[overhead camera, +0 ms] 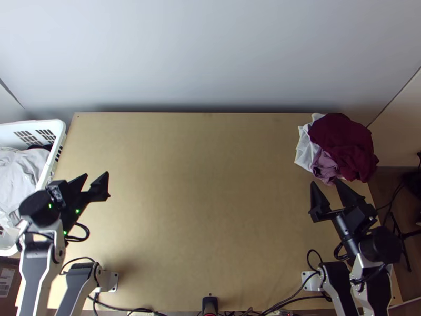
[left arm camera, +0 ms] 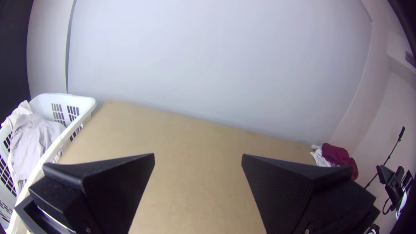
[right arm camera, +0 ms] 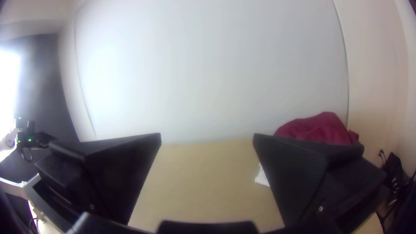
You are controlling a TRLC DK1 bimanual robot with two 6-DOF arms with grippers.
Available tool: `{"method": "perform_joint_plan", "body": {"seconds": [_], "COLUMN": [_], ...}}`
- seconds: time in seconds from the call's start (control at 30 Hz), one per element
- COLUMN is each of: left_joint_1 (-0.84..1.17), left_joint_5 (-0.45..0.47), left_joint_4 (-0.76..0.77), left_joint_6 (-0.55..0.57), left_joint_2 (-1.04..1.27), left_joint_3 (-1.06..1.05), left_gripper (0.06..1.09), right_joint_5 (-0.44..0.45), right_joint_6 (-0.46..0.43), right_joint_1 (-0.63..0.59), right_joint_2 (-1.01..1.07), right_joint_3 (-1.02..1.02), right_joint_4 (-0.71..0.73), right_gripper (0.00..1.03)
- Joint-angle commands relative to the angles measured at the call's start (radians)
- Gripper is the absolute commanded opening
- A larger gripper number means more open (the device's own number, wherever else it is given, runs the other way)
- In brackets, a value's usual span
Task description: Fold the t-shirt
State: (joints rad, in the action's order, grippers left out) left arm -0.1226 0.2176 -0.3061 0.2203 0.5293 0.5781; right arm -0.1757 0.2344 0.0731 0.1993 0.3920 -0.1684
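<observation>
Near the basket (overhead camera: 61,136) of clothes (overhead camera: 20,171), a box (overhead camera: 7,303) bears a printed label (overhead camera: 6,280).

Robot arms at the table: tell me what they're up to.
Neither arm is handling any cloth. The left gripper is open over the left side of the table, near a white basket of pale laundry. The right gripper is open by the near edge of a bunched pile of maroon, purple and white clothes at the table's far right. No folding is under way, and I can't tell which piece is the t-shirt.
</observation>
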Motion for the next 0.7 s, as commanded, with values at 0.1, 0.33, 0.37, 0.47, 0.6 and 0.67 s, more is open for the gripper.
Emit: {"method": "perform_joint_plan", "body": {"seconds": [0.1,0.33,0.37,0.47,0.6,0.67], "left_joint_1": [0.011,0.011,0.012,0.011,0.012,0.021], "left_joint_5": [0.002,0.002,0.002,0.002,0.002,0.002], "left_joint_4": [0.256,0.260,0.254,0.226,0.176,0.148], "left_joint_6": [-0.004,-0.058,-0.059,-0.078,-0.081,-0.084], "left_joint_2": [-0.206,-0.361,-0.393,-0.460,-0.489,-0.519], "left_joint_3": [-0.248,-0.373,-0.389,-0.412,-0.412,-0.422], "left_gripper": [1.04,1.03,1.03,1.03,1.03,1.03], "right_joint_5": [0.001,0.002,0.002,0.002,0.002,0.004], "right_joint_6": [-0.037,-0.121,-0.129,-0.162,-0.199,-0.213], "right_joint_1": [0.017,-0.007,-0.010,-0.006,-0.002,-0.010], "right_joint_2": [-0.192,-0.205,-0.205,-0.205,-0.207,-0.207], "right_joint_3": [-0.102,-0.142,-0.148,-0.176,-0.174,-0.171], "right_joint_4": [0.072,0.046,0.046,0.029,-0.042,-0.080], "right_gripper": [0.99,0.99,0.99,0.99,0.99,0.99]}}
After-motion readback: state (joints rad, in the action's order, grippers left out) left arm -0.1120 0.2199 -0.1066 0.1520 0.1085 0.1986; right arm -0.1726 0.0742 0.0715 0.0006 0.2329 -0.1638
